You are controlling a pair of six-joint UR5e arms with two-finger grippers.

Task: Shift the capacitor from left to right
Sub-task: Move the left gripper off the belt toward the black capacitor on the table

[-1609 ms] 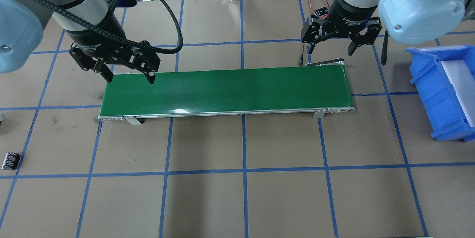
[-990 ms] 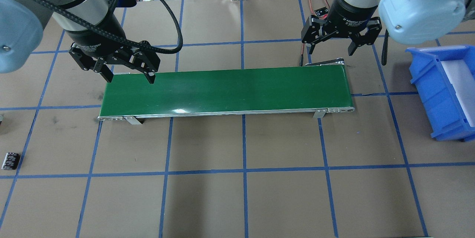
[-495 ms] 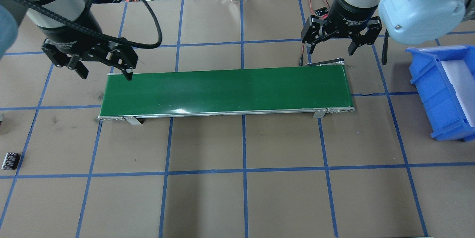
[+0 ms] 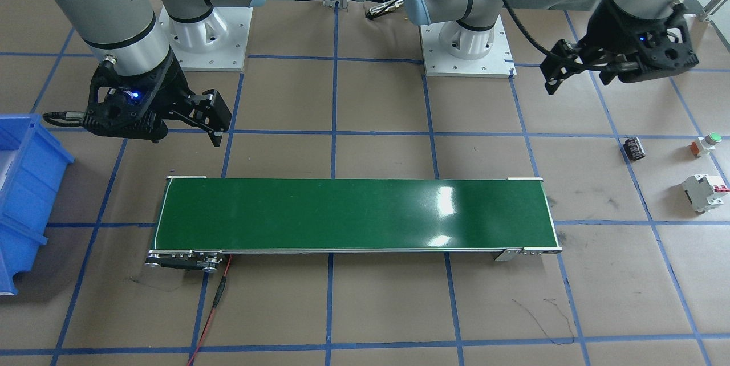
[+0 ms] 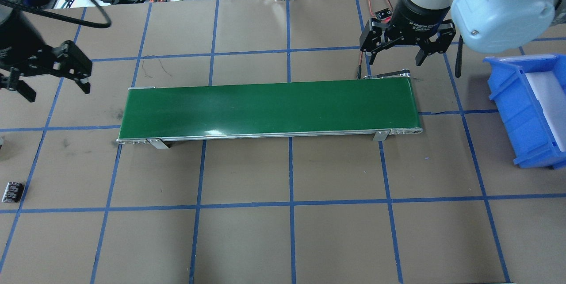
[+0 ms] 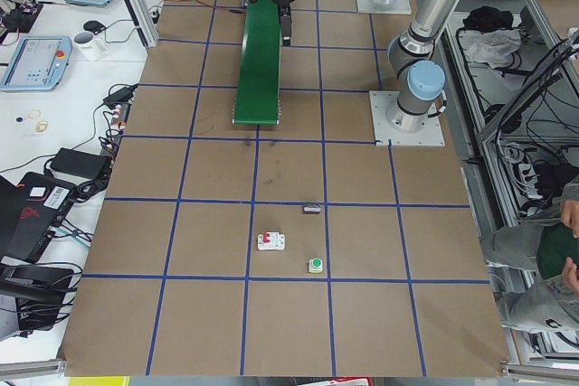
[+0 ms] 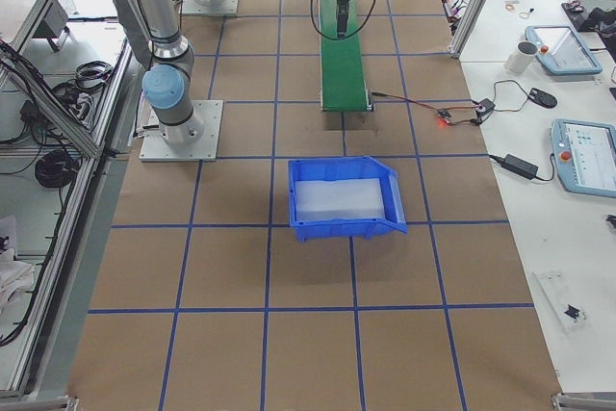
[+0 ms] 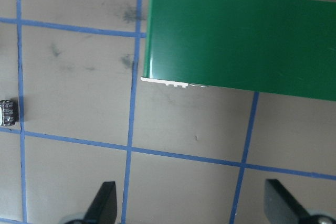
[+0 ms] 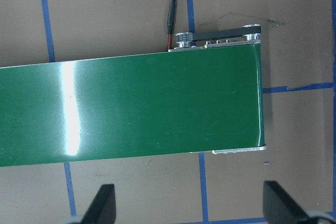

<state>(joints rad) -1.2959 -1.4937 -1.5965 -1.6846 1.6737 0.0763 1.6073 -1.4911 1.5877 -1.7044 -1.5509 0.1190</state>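
Note:
The capacitor (image 5: 12, 192), a small black cylinder, lies on its side on the brown table near the far left edge. It also shows in the front view (image 4: 634, 147), the left side view (image 6: 312, 209) and at the left edge of the left wrist view (image 8: 8, 113). My left gripper (image 5: 56, 91) is open and empty, held above the table beside the belt's left end, well apart from the capacitor (image 8: 189, 198). My right gripper (image 5: 395, 60) is open and empty above the belt's right end (image 9: 189, 198).
A green conveyor belt (image 5: 269, 107) runs across the table's middle. A blue bin (image 5: 526, 111) stands at the right. A white breaker with a red lever (image 4: 702, 192) and a green-capped button (image 4: 707, 143) lie near the capacitor.
My left gripper has moved left, from over the belt's left end to the table's left side, still open. The right gripper and the capacitor have not moved.

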